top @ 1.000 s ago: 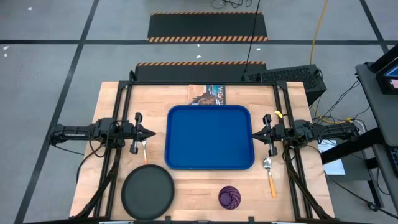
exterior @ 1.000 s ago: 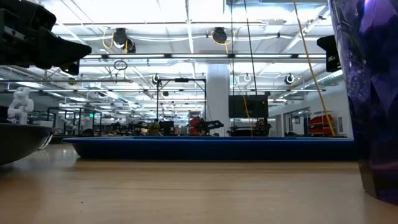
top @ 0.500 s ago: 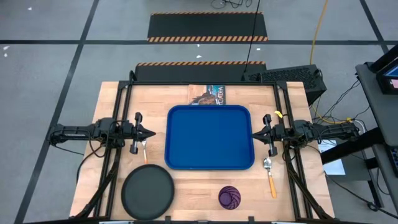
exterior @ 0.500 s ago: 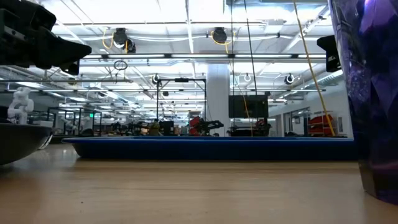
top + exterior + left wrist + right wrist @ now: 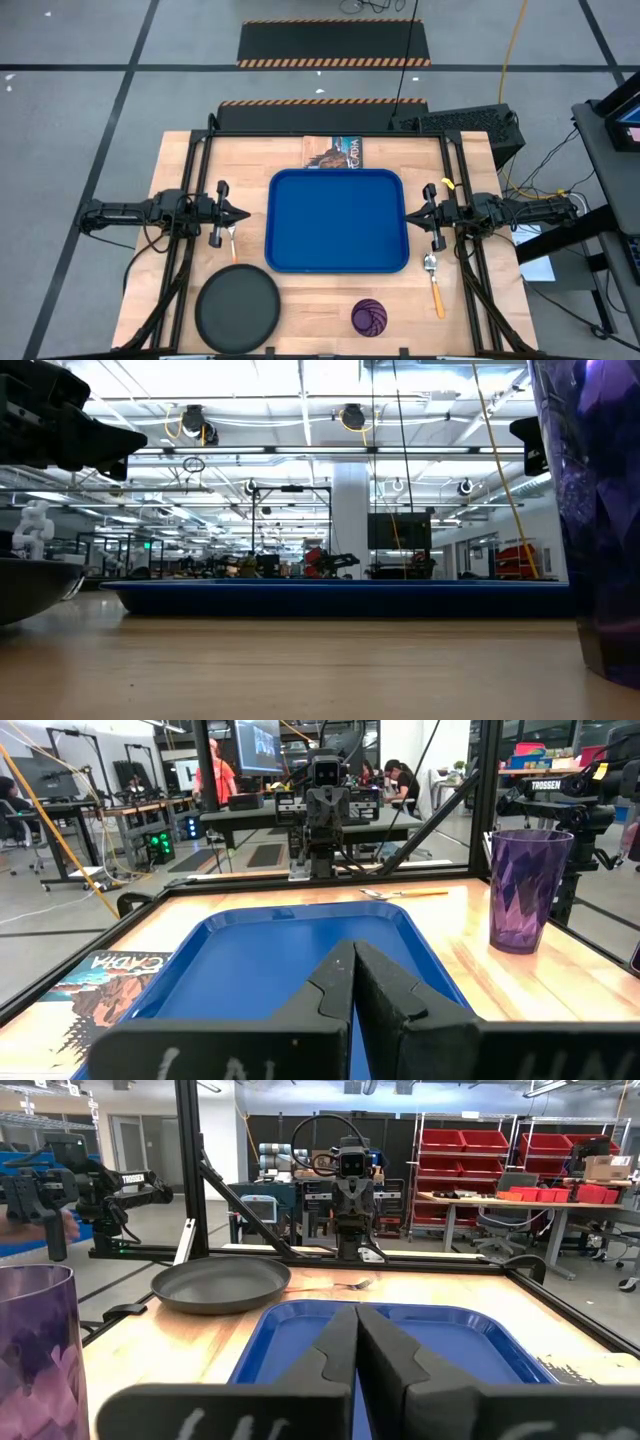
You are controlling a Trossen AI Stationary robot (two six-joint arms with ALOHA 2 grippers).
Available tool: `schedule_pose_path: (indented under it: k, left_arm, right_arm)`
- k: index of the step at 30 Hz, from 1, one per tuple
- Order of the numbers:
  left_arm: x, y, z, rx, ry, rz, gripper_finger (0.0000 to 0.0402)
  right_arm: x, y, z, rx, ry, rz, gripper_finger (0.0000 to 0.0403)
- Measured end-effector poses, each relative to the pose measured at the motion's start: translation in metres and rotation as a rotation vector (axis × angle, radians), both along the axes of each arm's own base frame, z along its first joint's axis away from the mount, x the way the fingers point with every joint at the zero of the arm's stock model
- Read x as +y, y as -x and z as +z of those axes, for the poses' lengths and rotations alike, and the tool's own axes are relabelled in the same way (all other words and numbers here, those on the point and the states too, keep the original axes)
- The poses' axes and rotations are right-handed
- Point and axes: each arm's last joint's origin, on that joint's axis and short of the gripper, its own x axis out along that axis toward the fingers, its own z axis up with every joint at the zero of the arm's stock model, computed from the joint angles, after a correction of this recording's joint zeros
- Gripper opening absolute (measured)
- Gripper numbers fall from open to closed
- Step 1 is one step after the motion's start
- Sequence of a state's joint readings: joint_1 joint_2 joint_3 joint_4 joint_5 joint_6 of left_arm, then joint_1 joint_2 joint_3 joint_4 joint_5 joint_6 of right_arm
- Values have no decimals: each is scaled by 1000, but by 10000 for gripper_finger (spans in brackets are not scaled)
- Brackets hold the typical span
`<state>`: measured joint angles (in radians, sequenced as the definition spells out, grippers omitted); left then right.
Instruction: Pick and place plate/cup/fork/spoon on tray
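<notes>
The blue tray (image 5: pixel 337 220) lies in the table's middle; it shows in the left wrist view (image 5: pixel 270 955) and the right wrist view (image 5: pixel 420 1330). The dark plate (image 5: pixel 238 308) rests on the table near the front left. The purple cup (image 5: pixel 369 317) stands at the front, right of the plate. The fork (image 5: pixel 231 238) lies left of the tray, partly under my left gripper (image 5: pixel 243 215). The spoon (image 5: pixel 434 280) lies right of the tray. My right gripper (image 5: pixel 411 214) hovers at the tray's right edge. Both grippers are shut and empty.
A printed booklet (image 5: pixel 334 152) lies at the table's far edge behind the tray. A black frame (image 5: pixel 200 150) runs along the table's sides. A black box (image 5: pixel 470 125) sits at the far right corner.
</notes>
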<state>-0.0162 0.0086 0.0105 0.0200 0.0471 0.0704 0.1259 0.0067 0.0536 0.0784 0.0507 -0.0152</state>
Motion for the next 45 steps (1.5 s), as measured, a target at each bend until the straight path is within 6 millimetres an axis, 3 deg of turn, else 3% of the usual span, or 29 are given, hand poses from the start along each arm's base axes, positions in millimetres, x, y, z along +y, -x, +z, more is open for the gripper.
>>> schedule_pose_path:
  k: [40, 45]
  left_arm:
    - [0, 0, 0, -1, 6, -1, 10]
    - [0, 1, 12, -125, 7, -1, 10]
  right_arm:
    - [0, 0, 2, -24, -3, 0, 0]
    - [0, 0, 2, -22, -3, 0, 0]
